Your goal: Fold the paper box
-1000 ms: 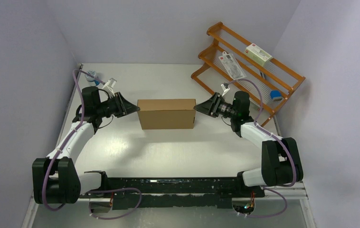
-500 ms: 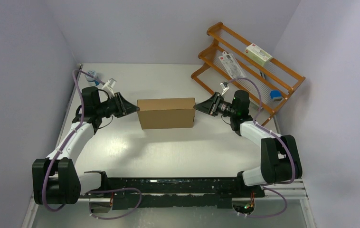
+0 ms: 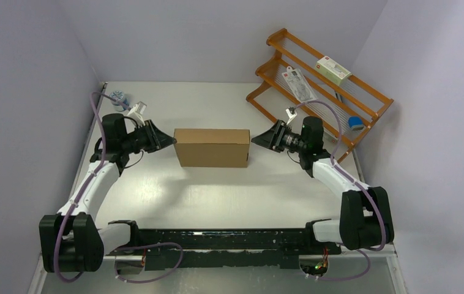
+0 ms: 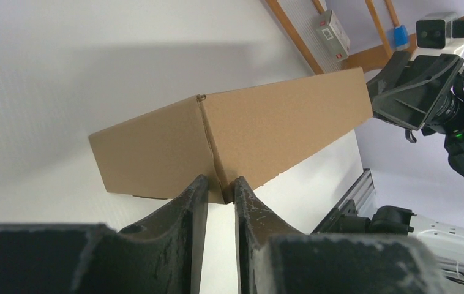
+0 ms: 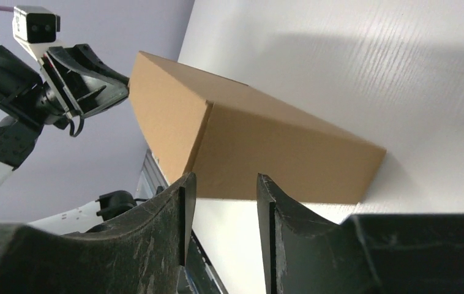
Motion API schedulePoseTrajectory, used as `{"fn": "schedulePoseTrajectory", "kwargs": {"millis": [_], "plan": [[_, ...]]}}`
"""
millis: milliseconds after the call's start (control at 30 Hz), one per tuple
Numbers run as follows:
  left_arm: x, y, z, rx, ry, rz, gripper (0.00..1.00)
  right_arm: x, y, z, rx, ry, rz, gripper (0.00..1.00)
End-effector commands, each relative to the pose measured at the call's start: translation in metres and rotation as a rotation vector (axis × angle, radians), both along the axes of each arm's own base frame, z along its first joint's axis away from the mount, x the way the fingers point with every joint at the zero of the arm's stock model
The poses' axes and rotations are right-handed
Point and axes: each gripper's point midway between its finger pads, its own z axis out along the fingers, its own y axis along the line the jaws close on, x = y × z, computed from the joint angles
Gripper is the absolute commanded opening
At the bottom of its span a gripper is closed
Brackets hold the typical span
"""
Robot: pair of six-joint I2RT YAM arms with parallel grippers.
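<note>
The paper box point(image 3: 211, 147) is a closed, plain brown carton standing on its long edge in the middle of the white table, also seen in the left wrist view point(image 4: 248, 135) and the right wrist view point(image 5: 266, 147). My left gripper point(image 3: 171, 140) points at its left end. Its jaws stand a narrow gap apart, with the tips point(image 4: 220, 184) at the box's near corner and bare table showing between them. My right gripper point(image 3: 254, 139) faces the right end, just short of it. It is open point(image 5: 223, 180), wider than the left, and holds nothing.
An orange wooden rack point(image 3: 318, 92) stands at the back right with a small white carton point(image 3: 332, 68), a plastic packet point(image 3: 300, 84) and a blue item point(image 3: 356, 122) on it. A small pale object point(image 3: 119, 98) lies at the back left. The black rail point(image 3: 217, 239) runs along the near edge.
The box has slid slightly to the left. My left gripper has drawn back left with it. A small gap now shows between the right gripper and the box's right end.
</note>
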Motion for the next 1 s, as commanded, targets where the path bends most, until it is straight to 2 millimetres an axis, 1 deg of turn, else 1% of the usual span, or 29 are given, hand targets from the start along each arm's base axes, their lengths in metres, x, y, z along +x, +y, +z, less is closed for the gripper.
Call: {"fn": "schedulePoseTrajectory", "kwargs": {"millis": [0, 133, 333, 433, 500, 633, 700, 833, 867, 967], "plan": [[-0.020, 0.020, -0.055, 0.100, 0.183, 0.069, 0.16, 0.006, -0.003, 0.017, -0.014, -0.047, -0.025, 0.45], [-0.031, 0.021, -0.056, 0.115, 0.179, 0.070, 0.19, -0.011, -0.002, 0.013, -0.030, -0.060, -0.001, 0.45], [-0.053, 0.020, -0.059, 0.089, 0.172, 0.098, 0.25, -0.033, -0.016, 0.001, -0.105, -0.095, -0.048, 0.47], [-0.060, 0.017, -0.055, 0.047, 0.169, 0.111, 0.29, -0.045, -0.017, -0.001, -0.102, -0.112, -0.039, 0.48], [-0.063, 0.019, -0.054, 0.048, 0.168, 0.131, 0.32, -0.053, -0.019, -0.004, -0.108, -0.113, -0.038, 0.48], [-0.069, 0.018, -0.051, -0.009, 0.146, 0.183, 0.38, -0.060, -0.029, -0.006, -0.154, -0.152, -0.086, 0.48], [-0.071, 0.019, -0.059, -0.038, 0.142, 0.226, 0.39, -0.064, -0.031, -0.005, -0.161, -0.173, -0.100, 0.49], [-0.061, 0.023, -0.063, -0.071, 0.114, 0.288, 0.41, -0.066, -0.036, -0.012, -0.175, -0.187, -0.131, 0.51], [-0.057, 0.024, -0.061, -0.074, 0.105, 0.295, 0.43, -0.065, -0.038, -0.013, -0.181, -0.185, -0.141, 0.53], [-0.044, 0.026, -0.045, -0.064, 0.065, 0.298, 0.49, -0.061, -0.042, -0.009, -0.203, -0.190, -0.169, 0.58]]}}
